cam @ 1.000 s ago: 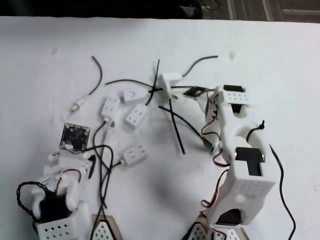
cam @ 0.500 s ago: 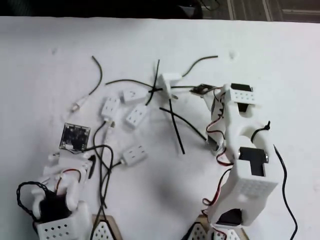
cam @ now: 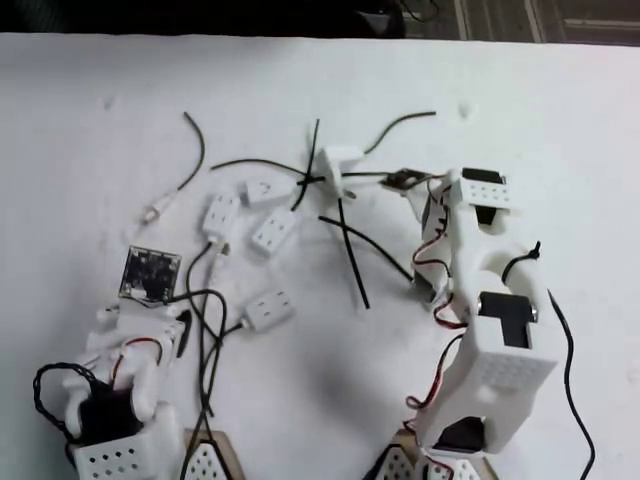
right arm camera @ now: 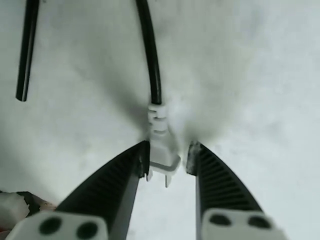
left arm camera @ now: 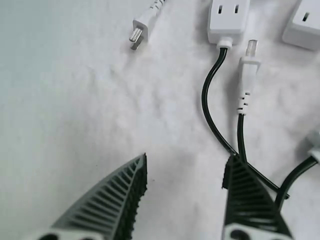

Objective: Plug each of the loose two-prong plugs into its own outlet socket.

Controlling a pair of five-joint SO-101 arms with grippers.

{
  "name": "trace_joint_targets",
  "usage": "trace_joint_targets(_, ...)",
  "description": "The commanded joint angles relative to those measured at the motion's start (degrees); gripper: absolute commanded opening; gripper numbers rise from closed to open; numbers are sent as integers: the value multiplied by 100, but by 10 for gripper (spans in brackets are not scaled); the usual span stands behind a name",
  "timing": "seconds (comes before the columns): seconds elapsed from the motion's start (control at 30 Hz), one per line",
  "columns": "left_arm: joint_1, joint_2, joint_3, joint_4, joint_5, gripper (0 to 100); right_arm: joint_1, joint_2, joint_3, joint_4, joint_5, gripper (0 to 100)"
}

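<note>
My right gripper (right arm camera: pixel 167 157) is open around a white two-prong plug (right arm camera: pixel 161 145), one finger to each side, prongs pointing back toward the wrist. Its black cord (right arm camera: pixel 150 55) runs away over the white table. In the high view that cord (cam: pixel 365 245) ends under the right arm (cam: pixel 470 250). My left gripper (left arm camera: pixel 184 172) is open over bare table. Ahead of it lie a loose plug (left arm camera: pixel 139 30), an outlet socket (left arm camera: pixel 227 15) on a black cord and another plug (left arm camera: pixel 248 60). Several white outlet sockets (cam: pixel 275 230) lie in the table's middle.
Loose black cords (cam: pixel 345 240) cross the middle of the table around a white block (cam: pixel 340 165). A black cord (left arm camera: pixel 220 130) passes close by one left finger. The left arm (cam: pixel 125 350) sits at the near left corner. Another cord (cam: pixel 570 380) trails right of the right arm.
The right arm has shifted a little to the right, mostly in the first half second. The left arm has not moved.
</note>
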Motion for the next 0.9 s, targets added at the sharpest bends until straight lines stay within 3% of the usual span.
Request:
trace_joint_targets(0.0, -57, -48, -26, 18, -9, 251, -251, 48, -105, 233, -53, 124)
trace_joint_targets(0.27, -57, -48, -26, 18, -9, 251, -690, 92, 185, 215, -62, 122)
trace_joint_targets(0.43, -57, -48, -26, 18, -9, 251, -690, 40, 185, 242, -62, 10)
trace_joint_targets(0.6, -57, -48, -26, 18, -9, 251, -699, -57, 185, 453, -62, 18)
trace_joint_targets(0.87, -57, -48, -26, 18, -9, 251, -796, -1648, 193, 198, -141, 17)
